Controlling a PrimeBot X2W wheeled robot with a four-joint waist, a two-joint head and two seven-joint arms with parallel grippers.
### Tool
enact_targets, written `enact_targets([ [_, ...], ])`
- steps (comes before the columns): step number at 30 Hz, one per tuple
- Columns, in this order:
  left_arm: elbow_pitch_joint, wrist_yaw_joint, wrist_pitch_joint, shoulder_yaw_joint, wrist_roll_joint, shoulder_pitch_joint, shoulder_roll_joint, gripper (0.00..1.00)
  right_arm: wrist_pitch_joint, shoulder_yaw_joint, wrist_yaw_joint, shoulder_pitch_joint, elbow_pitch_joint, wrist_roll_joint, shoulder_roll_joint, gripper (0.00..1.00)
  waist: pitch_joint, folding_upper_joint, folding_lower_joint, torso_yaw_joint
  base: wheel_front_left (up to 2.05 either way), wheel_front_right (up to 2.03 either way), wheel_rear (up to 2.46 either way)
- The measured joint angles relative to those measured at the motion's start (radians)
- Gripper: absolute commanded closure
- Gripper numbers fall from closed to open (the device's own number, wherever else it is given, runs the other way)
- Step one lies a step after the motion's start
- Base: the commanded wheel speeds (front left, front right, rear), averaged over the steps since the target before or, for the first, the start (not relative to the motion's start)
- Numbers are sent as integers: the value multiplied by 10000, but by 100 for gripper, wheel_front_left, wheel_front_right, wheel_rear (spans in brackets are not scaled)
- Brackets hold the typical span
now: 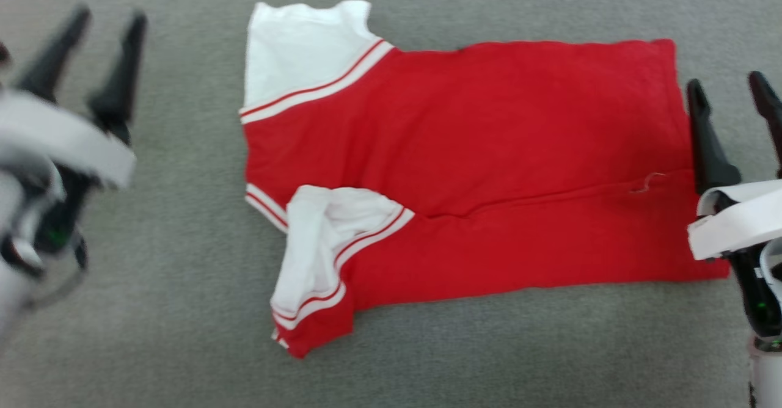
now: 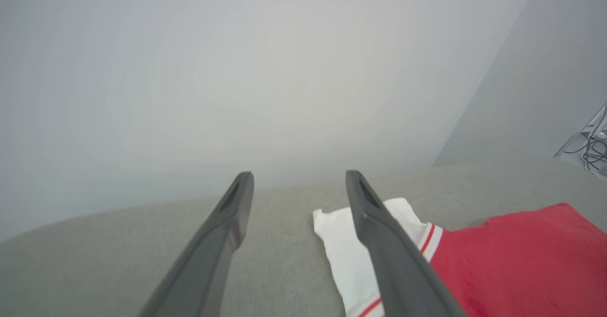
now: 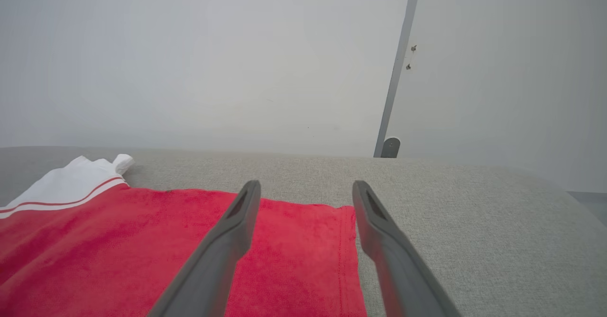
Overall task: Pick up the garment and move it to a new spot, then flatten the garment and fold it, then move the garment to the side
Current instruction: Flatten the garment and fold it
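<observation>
Red white-sleeved jersey shirt [image 1: 476, 151], folded lengthwise, between left claw [image 1: 111, 16], right claw [image 1: 726, 81]: both wide open, empty. Advice: pinch hem [image 1: 677, 151] beside right claw squarely.

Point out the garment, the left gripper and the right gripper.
garment [image 1: 489, 127], head view, red body panel
left gripper [image 1: 110, 14], head view, midway between fingertips
right gripper [image 1: 725, 81], head view, midway between fingertips
</observation>
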Motion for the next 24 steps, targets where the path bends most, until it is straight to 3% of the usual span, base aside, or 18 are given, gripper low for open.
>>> enact_targets([
  [4, 1083, -523, 926, -362, 886, -1840, 111, 0, -268, 249, 0, -136, 176, 6, 167, 0, 184, 0, 0, -435, 0, 0, 0],
  [12, 4199, -1651, 2955, -982, 1131, -4579, -844, 0, -654, 476, 0, -420, 125, 6, 395, 0, 707, 0, 1, -1322, 0, 0, 0],
  [17, 5864, -1967, 5739, -1503, 426, -5375, -1210, 0, -692, 627, 0, -423, 71, 8, 508, 0, 992, 0, 0, -1792, 0, 0, 0],
  [24, 6646, -2088, 8982, -1944, -541, -5990, -1202, 0, -545, 765, 0, -417, -17, 42, 546, 0, 1353, 0, 1, -2190, 0, 0, 0],
])
